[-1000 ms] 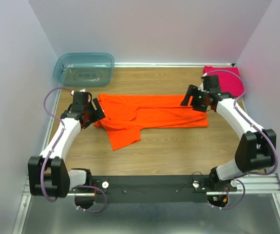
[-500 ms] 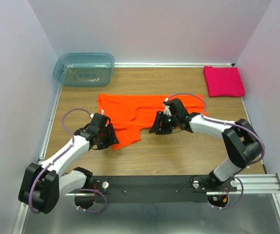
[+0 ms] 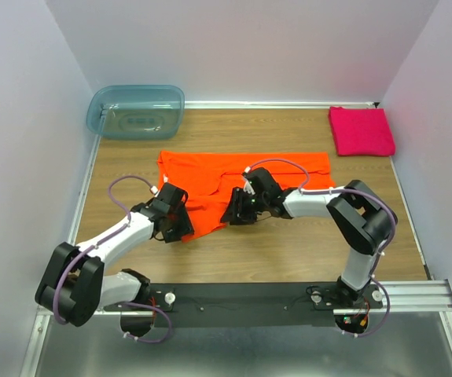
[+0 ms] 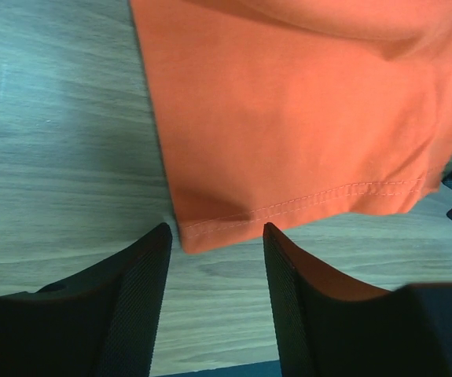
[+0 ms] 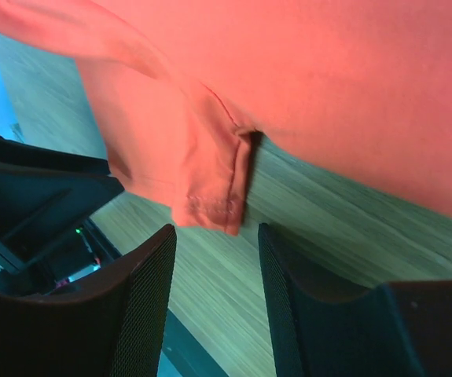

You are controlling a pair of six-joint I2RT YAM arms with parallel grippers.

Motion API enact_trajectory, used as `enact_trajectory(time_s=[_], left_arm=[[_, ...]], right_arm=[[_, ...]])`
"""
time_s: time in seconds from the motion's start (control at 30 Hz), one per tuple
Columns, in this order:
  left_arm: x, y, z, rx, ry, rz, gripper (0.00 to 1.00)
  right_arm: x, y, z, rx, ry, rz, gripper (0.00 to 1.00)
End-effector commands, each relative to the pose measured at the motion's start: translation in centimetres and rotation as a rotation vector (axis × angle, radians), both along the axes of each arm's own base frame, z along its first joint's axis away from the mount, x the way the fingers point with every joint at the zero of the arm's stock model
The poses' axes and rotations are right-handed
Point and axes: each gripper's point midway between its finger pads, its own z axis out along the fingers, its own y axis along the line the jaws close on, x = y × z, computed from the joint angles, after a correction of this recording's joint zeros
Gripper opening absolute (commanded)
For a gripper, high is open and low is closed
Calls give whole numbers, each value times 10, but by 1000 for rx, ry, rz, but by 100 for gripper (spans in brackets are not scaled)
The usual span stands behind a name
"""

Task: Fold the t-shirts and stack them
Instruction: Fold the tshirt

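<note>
Orange shirt (image 3: 277, 169) lies spread mid-counter (image 3: 304, 255), partly folded, with one flap (image 3: 203, 216) running out toward the near edge. Pink shirt (image 3: 361, 131) sits folded square in the far right corner, well apart from the orange. Left jaws stand part open astride the stitched hem corner (image 4: 210, 229) at the flap's near left. The cloth lies at their mouth and is not pinched. Right jaws are likewise part open and hold nothing, with a doubled cuff (image 5: 210, 206) just ahead of the tips on the flap's right side. Assessment: the shirt is thin knit cloth, light and limp, with no stiffness to carry its own shape. It should sag between two holds and slide easily over the smooth wood, bunching if dragged. It is not fragile. The best purchase is on the stitched hem and cuff, where the doubled cloth gives the jaws some thickness to bite. Both holds should be taken level so the edge between them stays taut. The main risk is catching only the top layer where the cloth lies folded.
</note>
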Motion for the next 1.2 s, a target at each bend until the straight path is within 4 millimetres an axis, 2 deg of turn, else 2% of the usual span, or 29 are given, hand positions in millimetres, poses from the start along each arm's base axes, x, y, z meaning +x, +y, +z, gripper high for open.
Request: enact_trajectory(time_s=[0.0, 0.07, 0.17, 0.33, 0.37, 0.43, 0.47, 0.5, 0.53, 0.57, 0.6, 0.63, 0.73, 0.83, 0.9, 0.93, 1.07, 1.17], left_arm=[[-1, 4, -11, 48, 17, 19, 56], [-2, 5, -12, 55, 17, 14, 55], [-4, 5, -13, 62, 29, 14, 48], [-6, 4, -15, 64, 36, 7, 29], [-6, 4, -15, 67, 38, 6, 27], [-6, 3, -14, 65, 36, 1, 20], [-5, 3, -14, 67, 31, 4, 16], [-5, 4, -14, 71, 33, 3, 9], [-4, 4, -12, 71, 27, 3, 7], [-1, 5, -9, 79, 15, 8, 4], [0, 6, -7, 83, 12, 17, 0], [2, 6, -4, 83, 0, 17, 0], [22, 1, 19, 83, -63, 16, 0], [38, 5, 36, 131, -111, 9, 0], [61, 5, 54, 164, -164, 22, 0], [75, 5, 63, 185, -193, 21, 0], [109, 6, 71, 224, -233, 9, 0], [138, 8, 74, 238, -261, 17, 0]], right_arm=[[2, 7, -10, -16, 10, -14, 54], [-1, 7, -14, -22, 25, -16, 53], [-2, 6, -20, -35, 37, -22, 49], [-5, 8, -25, -45, 56, -16, 38], [-6, 8, -26, -49, 61, -16, 31], [-5, 8, -26, -49, 59, -19, 25], [-5, 8, -26, -50, 60, -19, 16], [-4, 8, -25, -48, 58, -19, 12], [-4, 8, -24, -47, 59, -20, 10], [-3, 10, -22, -41, 55, -19, 2], [-2, 11, -21, -38, 51, -19, 1], [-1, 12, -18, -34, 47, -19, 1], [9, 17, -3, -16, 6, -34, 1], [27, 22, 17, -3, -49, -55, 1], [35, 22, 24, 1, -66, -69, 1], [46, 21, 31, 11, -81, -90, 1], [78, 15, 43, 26, -118, -145, 1], [101, 7, 44, 29, -125, -177, 1]])
